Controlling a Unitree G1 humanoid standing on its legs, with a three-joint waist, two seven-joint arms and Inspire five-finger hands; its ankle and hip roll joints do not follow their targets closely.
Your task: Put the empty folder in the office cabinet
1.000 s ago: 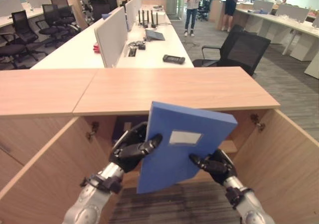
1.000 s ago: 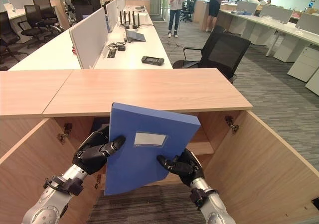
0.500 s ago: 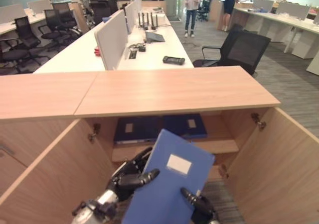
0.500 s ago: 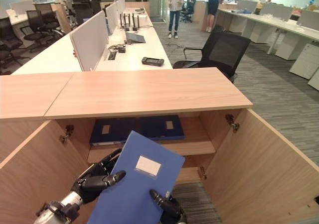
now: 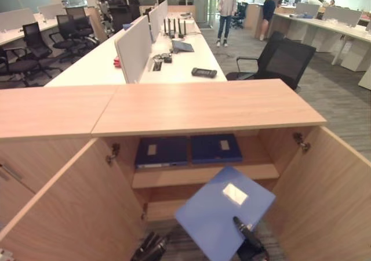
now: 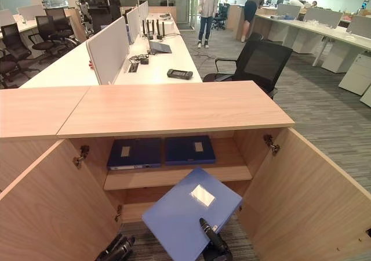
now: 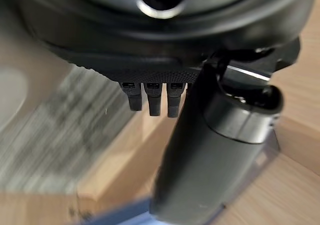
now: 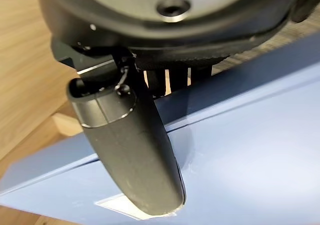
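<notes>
Wide open office here, and front and centre the cabinet [image 6: 174,107] stands with both doors swung out, left door [image 6: 55,200] and right door [image 6: 316,185], under a long wooden top. Behind it runs a white desk [image 6: 162,64] with a grey divider [image 6: 109,55], a black chair [image 6: 261,61] off to the right, and two people [image 6: 207,6] standing far back in the room.

Inside the cabinet, the upper shelf [image 6: 226,171] carries two dark blue folders [image 6: 159,152] lying flat, side by side.

Now the one that matters: the light blue folder [image 6: 185,214] lies nearly flat, label up, low in front of the open cabinet, its far corner reaching toward the space beneath that shelf. It is not on a shelf; it is in the grip of the right hand [image 6: 215,246], thumb pressed on the top face near the label, and in the right wrist view the fingers [image 8: 167,77] sit under the folder's edge, so that's a pinch.

The left hand [image 6: 119,249] is down at the lower left, apart from the folder, fingers straight and loose, gripping nothing
</notes>
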